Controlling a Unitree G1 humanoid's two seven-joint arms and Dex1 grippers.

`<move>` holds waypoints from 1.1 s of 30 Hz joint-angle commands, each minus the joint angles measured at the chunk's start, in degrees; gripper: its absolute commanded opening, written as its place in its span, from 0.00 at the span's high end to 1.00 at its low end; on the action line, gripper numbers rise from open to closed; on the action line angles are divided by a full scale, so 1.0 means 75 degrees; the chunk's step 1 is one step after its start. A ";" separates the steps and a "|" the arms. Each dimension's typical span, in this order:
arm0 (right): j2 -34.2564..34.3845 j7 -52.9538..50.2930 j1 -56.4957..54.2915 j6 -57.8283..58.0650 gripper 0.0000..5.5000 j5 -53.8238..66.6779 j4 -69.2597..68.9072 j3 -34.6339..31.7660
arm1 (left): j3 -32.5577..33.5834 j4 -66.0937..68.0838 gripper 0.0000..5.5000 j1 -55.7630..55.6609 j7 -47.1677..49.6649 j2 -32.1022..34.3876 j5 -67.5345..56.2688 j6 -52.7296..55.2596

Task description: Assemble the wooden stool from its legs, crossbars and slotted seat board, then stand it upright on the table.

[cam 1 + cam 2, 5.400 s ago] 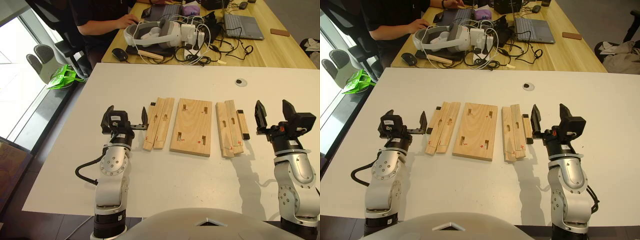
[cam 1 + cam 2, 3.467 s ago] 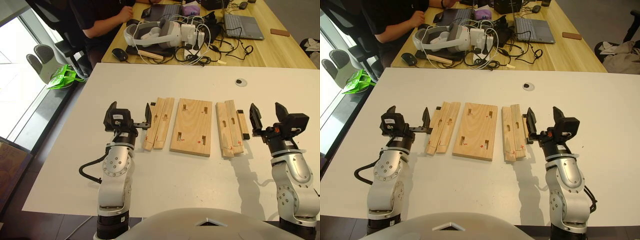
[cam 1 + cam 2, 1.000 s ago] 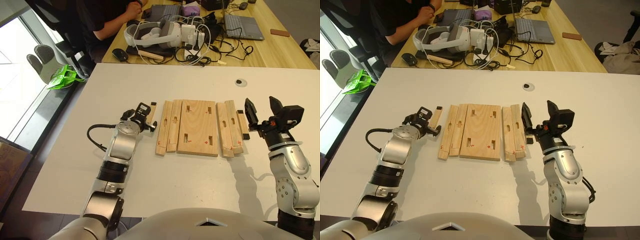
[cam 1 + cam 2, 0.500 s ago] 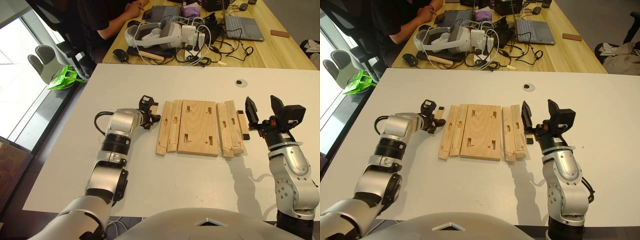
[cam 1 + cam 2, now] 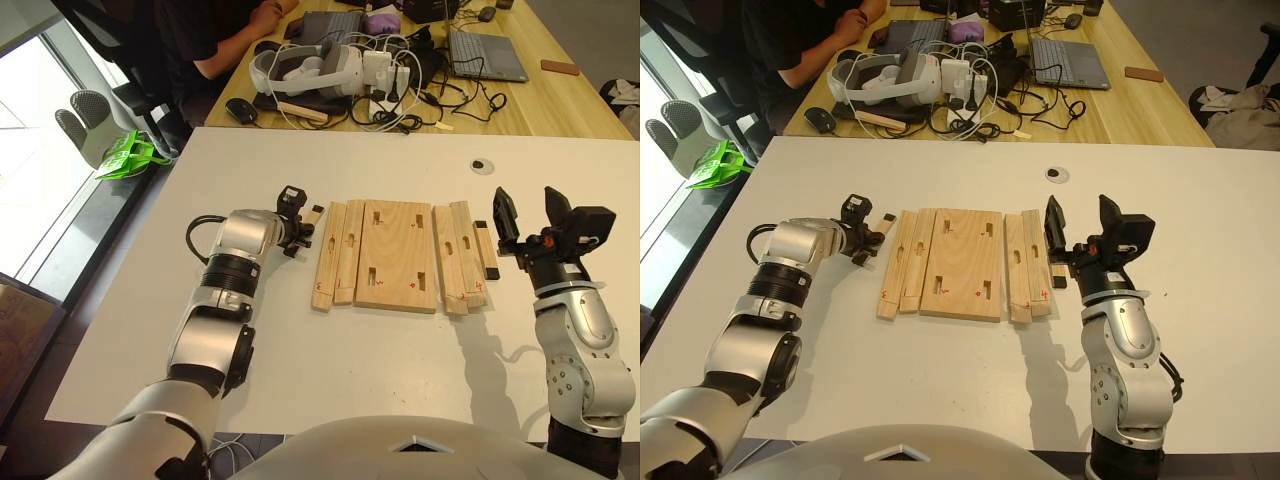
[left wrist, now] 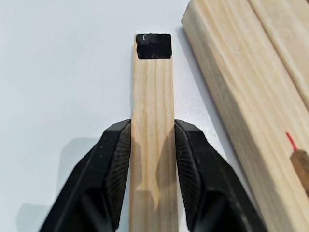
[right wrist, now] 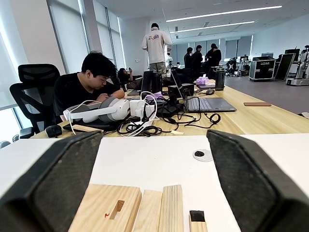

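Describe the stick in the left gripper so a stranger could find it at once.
On the white table, start at the wide slotted seat board in the middle and go past the two legs on the robot's left. The thin crossbar is apart from them, clamped by the left gripper; it is much slimmer and black-tipped.

The crossbar (image 6: pixel 152 96) was pale, unfinished wood with fine straight grain, and the cap (image 6: pixel 153 46) on its 12 o'clock end was matt black. The left gripper (image 6: pixel 152 130) had black ribbed rubber pads (image 6: pixel 118 164). The seat board (image 5: pixel 397 255) looked like smooth bare wood. The table (image 5: pixel 300 350) was matt white. The right gripper (image 5: pixel 530 215) had coarse, matt black pads (image 7: pixel 48 188).
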 commanded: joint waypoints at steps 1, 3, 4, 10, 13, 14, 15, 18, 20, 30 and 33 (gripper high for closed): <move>0.0023 -0.0068 -0.0272 0.0332 0.26 0.0191 -0.0127 0.0077 | -0.0341 -0.0588 0.76 0.0950 0.0635 0.0201 0.0480 -0.0105; 0.0032 -0.0079 -0.0372 0.0495 0.26 0.0328 -0.0168 0.0102 | -0.0462 -0.1220 0.76 0.1087 0.0976 0.0414 0.0781 -0.0376; 0.0062 -0.0082 -0.0456 0.0632 0.26 0.0483 -0.0205 0.0119 | -0.0474 -0.1621 0.76 0.1138 0.1223 0.0541 0.0973 -0.0576; 0.0477 -0.0044 -0.0892 0.2515 0.26 0.4715 -0.0534 0.0044 | -0.0135 -0.5673 0.76 0.1738 0.2088 0.0396 0.1056 -0.3488; 0.0240 -0.0232 -0.1000 0.2838 0.26 0.6418 -0.0533 -0.0047 | -0.0585 -0.7128 0.76 0.2337 0.2064 0.0004 0.1003 -0.3703; 0.0131 -0.0316 -0.1056 0.2869 0.26 0.6842 -0.0506 -0.0092 | -0.0733 -0.7460 0.76 0.2516 0.2047 -0.0089 0.1017 -0.3721; -0.0005 -0.0384 -0.1138 0.2861 0.26 0.7245 -0.0459 -0.0152 | -0.0907 -0.7758 0.76 0.2734 0.1990 -0.0131 0.1040 -0.3787; -0.0544 -0.0307 -0.1464 0.2835 0.26 0.7939 -0.0212 -0.0350 | -0.1355 -0.8389 0.76 0.3255 0.1843 -0.0091 0.1181 -0.3999; -0.0863 -0.0206 -0.1665 0.2812 0.26 0.8081 -0.0024 -0.0424 | -0.1486 -0.8593 0.76 0.3369 0.1787 -0.0083 0.1240 -0.4114; -0.1498 0.0650 -0.2607 0.2674 0.26 0.7457 0.0959 -0.0160 | -0.2745 -0.9156 0.76 0.3021 0.1591 -0.0799 0.1684 -0.3976; -0.1502 0.0803 -0.2796 0.2632 0.26 0.7312 0.1130 -0.0078 | -0.2901 -0.9225 0.76 0.2975 0.1480 -0.0786 0.1839 -0.4000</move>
